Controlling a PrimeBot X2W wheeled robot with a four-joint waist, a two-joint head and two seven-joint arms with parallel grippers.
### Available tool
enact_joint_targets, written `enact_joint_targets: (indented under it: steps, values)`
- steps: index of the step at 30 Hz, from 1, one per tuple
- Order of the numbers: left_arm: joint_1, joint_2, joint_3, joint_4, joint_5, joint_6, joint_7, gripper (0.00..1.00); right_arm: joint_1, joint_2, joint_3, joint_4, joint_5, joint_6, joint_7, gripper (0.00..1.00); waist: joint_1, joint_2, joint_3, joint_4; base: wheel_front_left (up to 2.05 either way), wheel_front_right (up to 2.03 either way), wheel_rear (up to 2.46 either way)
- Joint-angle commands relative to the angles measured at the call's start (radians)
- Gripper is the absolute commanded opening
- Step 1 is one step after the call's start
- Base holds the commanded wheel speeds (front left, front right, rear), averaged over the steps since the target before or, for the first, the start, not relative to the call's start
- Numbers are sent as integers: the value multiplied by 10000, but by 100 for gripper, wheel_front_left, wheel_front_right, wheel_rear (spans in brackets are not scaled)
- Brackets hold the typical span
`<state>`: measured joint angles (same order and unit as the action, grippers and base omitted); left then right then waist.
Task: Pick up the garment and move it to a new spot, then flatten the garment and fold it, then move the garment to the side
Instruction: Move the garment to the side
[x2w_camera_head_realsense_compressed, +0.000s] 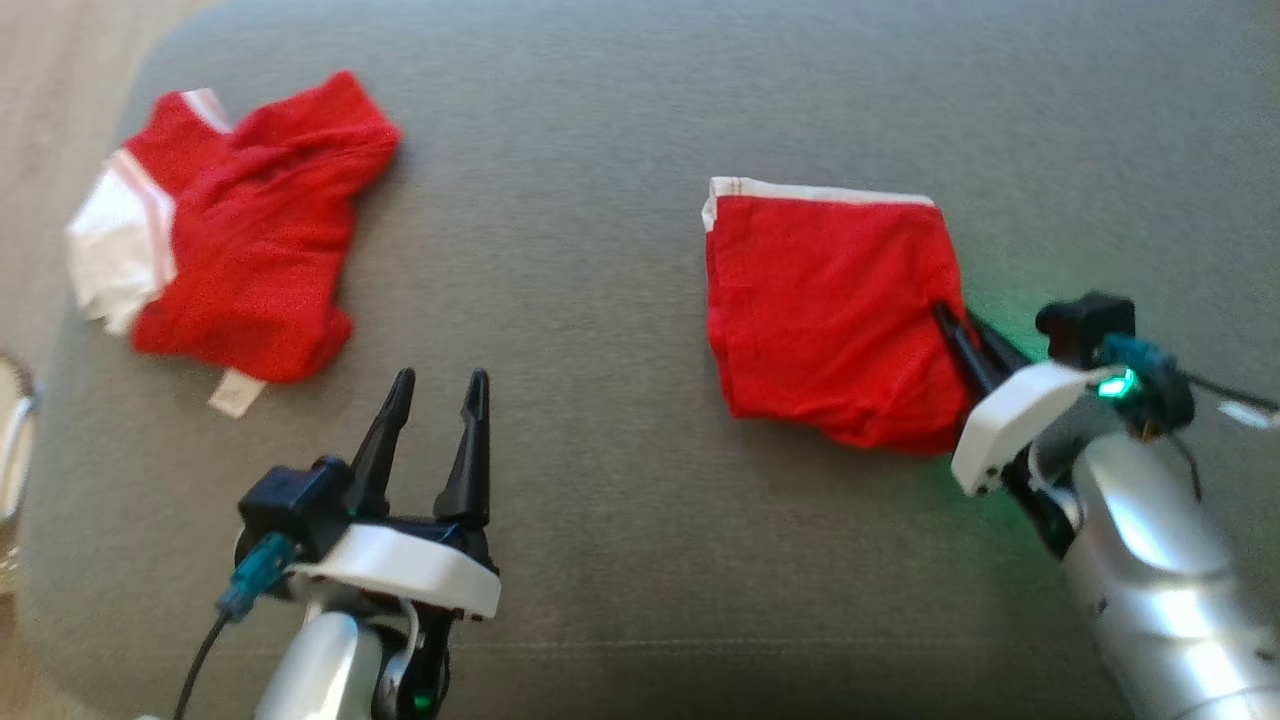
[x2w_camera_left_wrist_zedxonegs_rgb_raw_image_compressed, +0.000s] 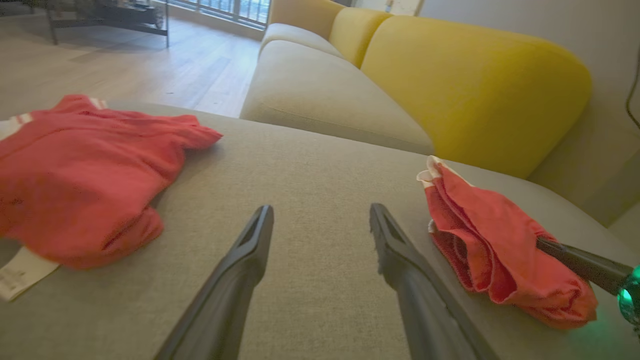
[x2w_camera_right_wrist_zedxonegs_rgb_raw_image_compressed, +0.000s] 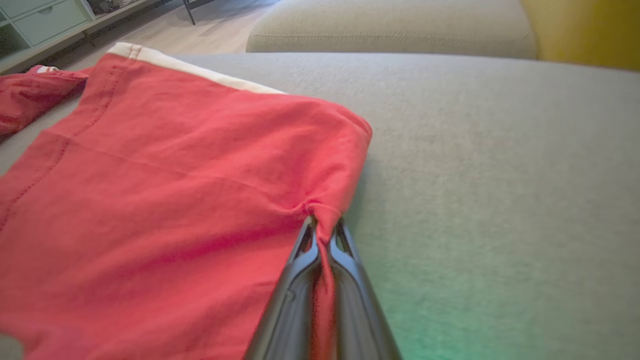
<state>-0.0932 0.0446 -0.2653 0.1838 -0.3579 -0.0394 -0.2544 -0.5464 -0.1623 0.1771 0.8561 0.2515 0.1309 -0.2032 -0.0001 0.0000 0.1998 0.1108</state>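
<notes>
Grey cushion lies under both my arms. My right gripper has its fingers pinched tight on the right edge of the folded red garment, which lies flat right of centre. My left gripper hovers with its fingers spread, holding nothing. A crumpled red shirt sits well apart at far left.

1. The left tool has two long, tapering black fingers with hollowed tips.
2. Its base is a curved white shell, with a black camera block, a teal connector and a thin black cable.
3. The right tool matches, its wrist carrying a glowing green light.
4. The forearms are glossy silver.
</notes>
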Motion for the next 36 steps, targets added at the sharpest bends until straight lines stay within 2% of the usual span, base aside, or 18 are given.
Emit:
enact_joint_targets:
  steps: [1,5,8,13,19,26,30,33,36]
  values:
    - [-530,56,286,-367,195,-86,-74,100,-447,-144,275,-278,-126,-2,-133,0,1,0,183,-394,0,0,0]
    - [-907,161,262,-341,856,-416,-74,100,-990,-578,703,-429,-351,-2,52,0,1,0,640,-1183,0,0,0]
    - [-1651,524,-11,-379,1387,-668,-74,100,-1588,-1100,1083,-553,-273,-2,169,0,1,0,1260,-1932,0,0,0]
    - [-2638,1102,-279,-607,1683,-801,-13,100,-2521,-1652,1375,-446,-356,-2,-6,0,1,0,2215,-2925,0,0,0]
    - [-3689,1908,-778,-1286,1782,-879,717,100,-3536,-2146,1734,-66,-717,-2,-342,0,1,0,3199,-3792,0,0,0]
    - [-4260,2565,-812,-2268,1625,-896,1362,100,-4483,-2222,715,304,-1049,-2,-563,0,1,0,3990,-4413,0,0,0]
    - [-4313,2612,-912,-2618,1551,-896,1539,100,-4729,-2527,-562,52,-1926,-2,-580,0,1,0,4233,-4528,0,0,0]
    - [-4275,2594,-918,-2759,1470,-862,1587,100,-4607,-2253,-1839,-197,-2520,-2,-583,0,1,0,4312,-4555,0,0,0]
    - [-4237,2576,-963,-2856,1436,-834,1615,100,-4456,-1959,-2349,-430,-3065,-2,-584,0,1,0,4381,-4500,0,0,0]
